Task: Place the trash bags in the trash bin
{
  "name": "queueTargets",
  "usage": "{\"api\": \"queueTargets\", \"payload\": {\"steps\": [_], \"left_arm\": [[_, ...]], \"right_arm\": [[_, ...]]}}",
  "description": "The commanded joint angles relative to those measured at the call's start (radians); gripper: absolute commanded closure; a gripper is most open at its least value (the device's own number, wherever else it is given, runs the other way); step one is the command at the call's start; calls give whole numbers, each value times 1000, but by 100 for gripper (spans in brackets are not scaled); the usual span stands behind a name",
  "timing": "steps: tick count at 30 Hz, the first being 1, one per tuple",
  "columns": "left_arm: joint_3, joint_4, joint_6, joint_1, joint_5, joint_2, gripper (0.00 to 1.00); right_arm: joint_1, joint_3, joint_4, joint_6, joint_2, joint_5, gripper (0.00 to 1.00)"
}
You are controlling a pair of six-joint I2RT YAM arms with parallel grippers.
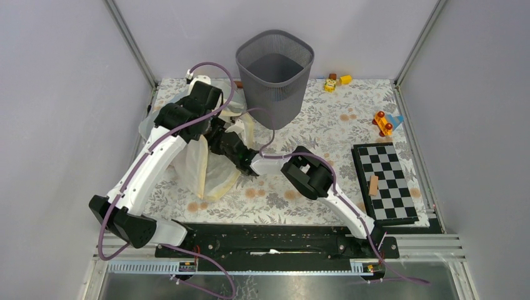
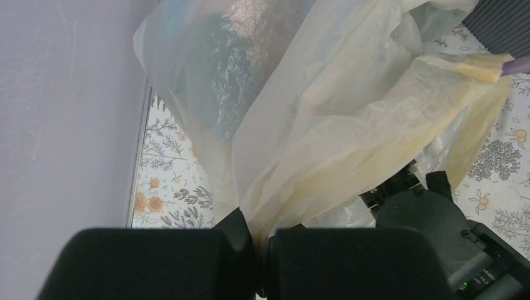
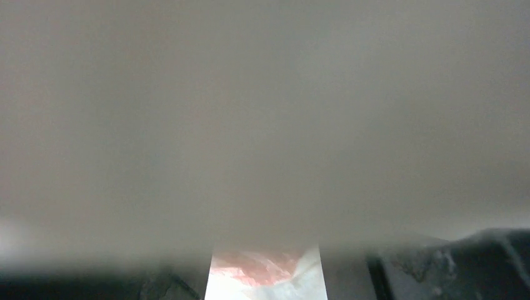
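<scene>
Left end effector point(image 2: 259, 240) closed, pinching the large whitish bag point(image 2: 325, 137). Right end effector point(image 1: 236, 152) buried in film; it is partly open; whether it is closing cannot be told. Pink trash bag point(image 3: 265, 265) glimpsed before it, near the trash bin point(image 1: 275, 78). Judged light, limp, slippery: pinch a bunched fold.

- one mesh trash bin point(image 1: 275, 78)
- one pale-pink trash bag point(image 3: 262, 267), only a sliver shows
- one big whitish bag point(image 1: 209, 172)
- two arms: left arm point(image 1: 147, 169), right arm point(image 1: 340, 200)
- one checkerboard point(image 1: 390, 200)
- one wooden block point(image 1: 374, 185)
- one red-orange toy point(image 1: 382, 123)
- small yellow toys point(image 1: 330, 85), too small to count
</scene>
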Motion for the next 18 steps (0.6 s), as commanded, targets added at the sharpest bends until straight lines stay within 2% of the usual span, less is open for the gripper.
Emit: {"api": "queueTargets", "payload": {"steps": [1, 3, 6, 12, 18], "left_arm": [[38, 24, 6, 9, 1, -12, 100], [34, 26, 5, 13, 0, -11, 100], [35, 26, 5, 19, -4, -12, 100], [30, 37, 7, 32, -21, -32, 100], [-19, 59, -1, 38, -27, -41, 100]], "right_arm": [[9, 136, -29, -45, 43, -6, 41], [9, 175, -57, -58, 56, -18, 44], [10, 157, -41, -72, 37, -16, 55], [10, -3, 51, -124, -75, 17, 98], [24, -188, 138, -212, -248, 48, 100]]}}
